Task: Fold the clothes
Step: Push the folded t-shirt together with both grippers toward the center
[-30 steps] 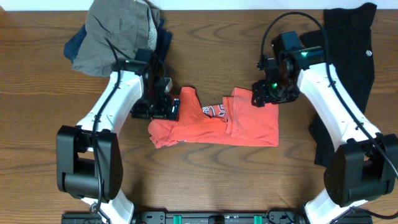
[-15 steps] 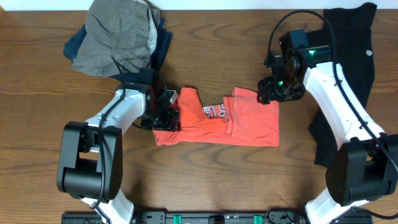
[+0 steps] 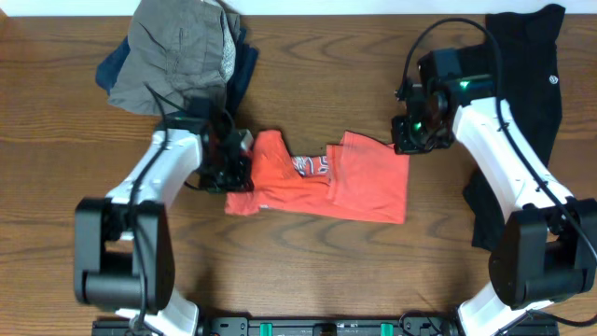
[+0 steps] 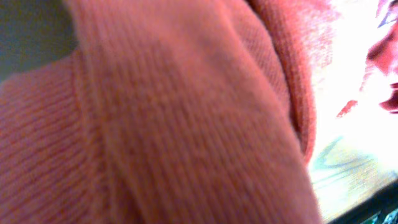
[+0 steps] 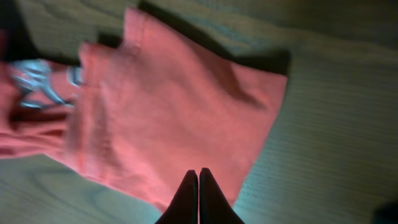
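the coral-red t-shirt (image 3: pixel 364 187) lies crumpled at the middle of the table (image 3: pixel 308 271). the left gripper (image 3: pixel 235 174) is at its left edge, jaws closed on the fabric. the right gripper (image 5: pixel 198 185) is clenched tip to tip over the shirt's far right corner.

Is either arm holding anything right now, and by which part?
Left pincer sits at the coral T-shirt's left edge, pinching the fabric. Right pincer is shut at its right edge; a pinch is unclear.

Coral T-shirt (image 3: pixel 326 182) bunched; left gripper (image 3: pixel 240 174) at left edge, right gripper (image 3: pixel 404 143) top-right
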Controlling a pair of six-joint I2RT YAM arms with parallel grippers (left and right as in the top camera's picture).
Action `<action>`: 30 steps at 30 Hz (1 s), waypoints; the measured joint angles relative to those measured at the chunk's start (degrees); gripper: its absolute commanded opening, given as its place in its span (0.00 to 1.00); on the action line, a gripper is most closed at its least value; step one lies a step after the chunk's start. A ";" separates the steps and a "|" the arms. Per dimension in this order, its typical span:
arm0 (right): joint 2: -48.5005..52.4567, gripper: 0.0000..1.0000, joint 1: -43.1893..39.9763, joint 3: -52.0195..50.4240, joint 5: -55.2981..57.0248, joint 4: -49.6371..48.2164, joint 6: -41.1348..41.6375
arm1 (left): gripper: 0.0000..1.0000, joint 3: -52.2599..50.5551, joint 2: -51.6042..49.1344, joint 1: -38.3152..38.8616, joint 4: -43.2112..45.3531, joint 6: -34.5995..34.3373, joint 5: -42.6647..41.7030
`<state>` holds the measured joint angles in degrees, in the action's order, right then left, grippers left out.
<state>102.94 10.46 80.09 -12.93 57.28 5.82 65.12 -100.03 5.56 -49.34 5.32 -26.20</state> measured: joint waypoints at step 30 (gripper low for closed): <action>0.00 0.01 1.46 -21.03 -11.30 -21.05 8.87 | 0.24 3.82 7.48 25.35 8.87 1.25 4.13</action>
<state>102.94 11.92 59.07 -24.23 36.23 14.70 68.95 -92.55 30.92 -40.47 6.57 -22.06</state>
